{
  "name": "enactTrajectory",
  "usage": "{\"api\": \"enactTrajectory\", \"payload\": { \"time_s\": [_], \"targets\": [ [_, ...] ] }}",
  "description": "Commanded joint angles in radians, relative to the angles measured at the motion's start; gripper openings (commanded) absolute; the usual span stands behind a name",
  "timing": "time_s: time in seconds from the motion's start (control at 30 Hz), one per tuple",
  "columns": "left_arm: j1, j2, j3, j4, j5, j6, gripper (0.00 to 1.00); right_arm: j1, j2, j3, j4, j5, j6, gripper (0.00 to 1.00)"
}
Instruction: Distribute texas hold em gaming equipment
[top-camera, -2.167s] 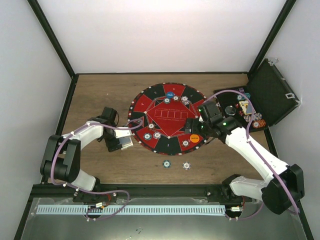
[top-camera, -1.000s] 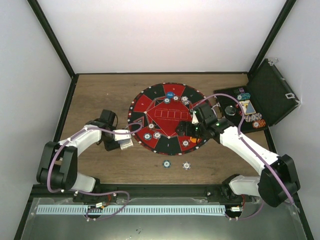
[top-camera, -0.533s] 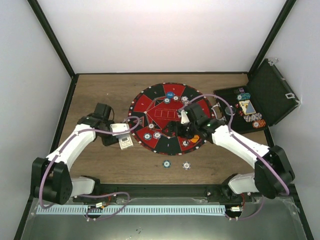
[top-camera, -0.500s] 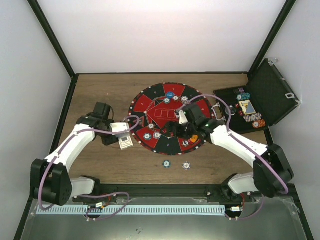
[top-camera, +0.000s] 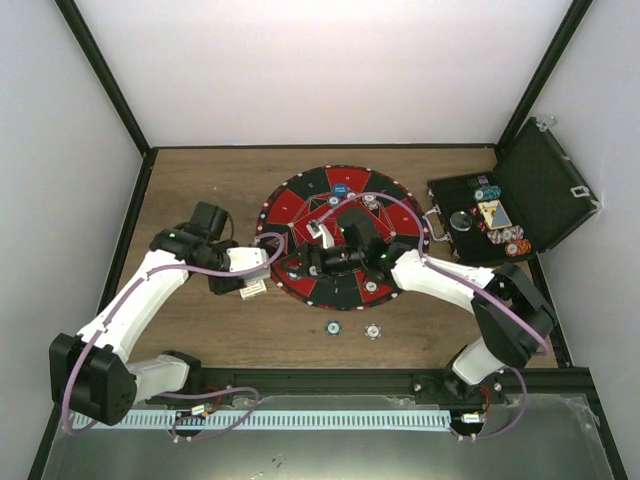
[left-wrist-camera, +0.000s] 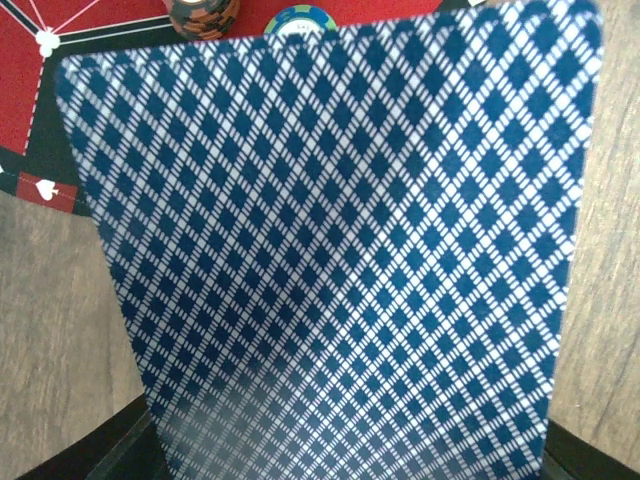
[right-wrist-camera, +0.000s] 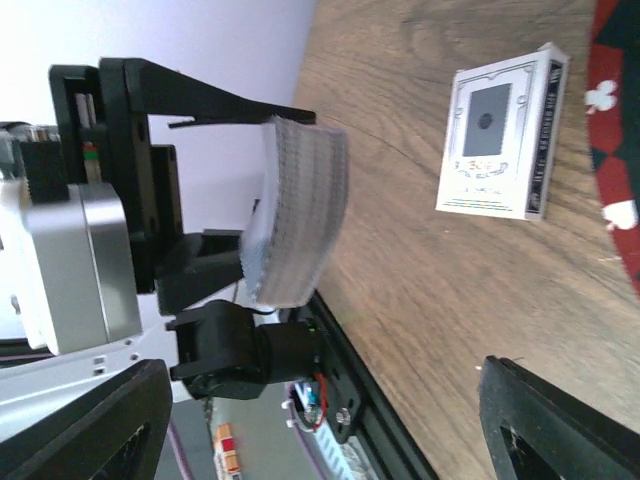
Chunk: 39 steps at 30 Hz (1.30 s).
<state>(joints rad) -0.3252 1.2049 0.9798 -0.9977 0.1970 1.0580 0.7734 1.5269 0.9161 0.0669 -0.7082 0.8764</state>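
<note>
My left gripper (top-camera: 260, 268) is shut on a deck of playing cards (right-wrist-camera: 298, 212), held edge-up above the wood just left of the mat. In the left wrist view the blue diamond-patterned card back (left-wrist-camera: 330, 250) fills almost the whole frame and hides the fingers. My right gripper (top-camera: 300, 267) reaches left across the mat, open and holding nothing, and faces the deck from a short distance; its dark fingers (right-wrist-camera: 95, 425) frame the deck. Chips lie on the mat, among them a brown chip (left-wrist-camera: 202, 12) and a teal chip (left-wrist-camera: 300, 18). The blue button disc (top-camera: 341, 189) sits at the mat's far side.
A white card box (right-wrist-camera: 500, 135) lies flat on the wood beside the round red-and-black mat (top-camera: 300, 205). Two loose chips (top-camera: 332, 327) (top-camera: 372, 330) lie in front of the mat. The open black case (top-camera: 540, 185) with more chips stands at the right.
My right arm has swung left from the mat's right side across to the left gripper. The left gripper has closed on the deck and lifted it.
</note>
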Motion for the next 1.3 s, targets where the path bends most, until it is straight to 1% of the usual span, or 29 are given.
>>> {"api": "enactTrajectory", "payload": {
  "time_s": [0.0,0.23,0.4,0.9,1.1,1.2,1.27],
  "targets": [
    [-0.029,-0.026,0.032,-0.025,0.022,-0.017,0.08,0.021,0.030,0.042,0.133,-0.074,0.068,0.85],
    [-0.060,-0.031,0.023,-0.009,-0.003,-0.025,0.08,0.036,0.088,0.048,0.198,-0.103,0.112,0.77],
    [-0.072,-0.036,0.022,-0.001,-0.012,-0.027,0.08,0.054,0.134,0.073,0.231,-0.116,0.131,0.74],
    [-0.096,-0.040,-0.008,0.036,-0.050,-0.027,0.08,0.092,0.291,0.121,0.429,-0.171,0.271,0.62],
    [-0.108,-0.046,-0.023,0.047,-0.062,-0.025,0.08,0.093,0.329,0.131,0.505,-0.192,0.323,0.58],
    [-0.113,-0.049,-0.031,0.053,-0.067,-0.024,0.08,0.093,0.342,0.134,0.529,-0.196,0.340,0.54],
    [-0.117,-0.048,-0.036,0.062,-0.070,-0.026,0.08,0.092,0.349,0.137,0.540,-0.197,0.350,0.49]
  ]
}}
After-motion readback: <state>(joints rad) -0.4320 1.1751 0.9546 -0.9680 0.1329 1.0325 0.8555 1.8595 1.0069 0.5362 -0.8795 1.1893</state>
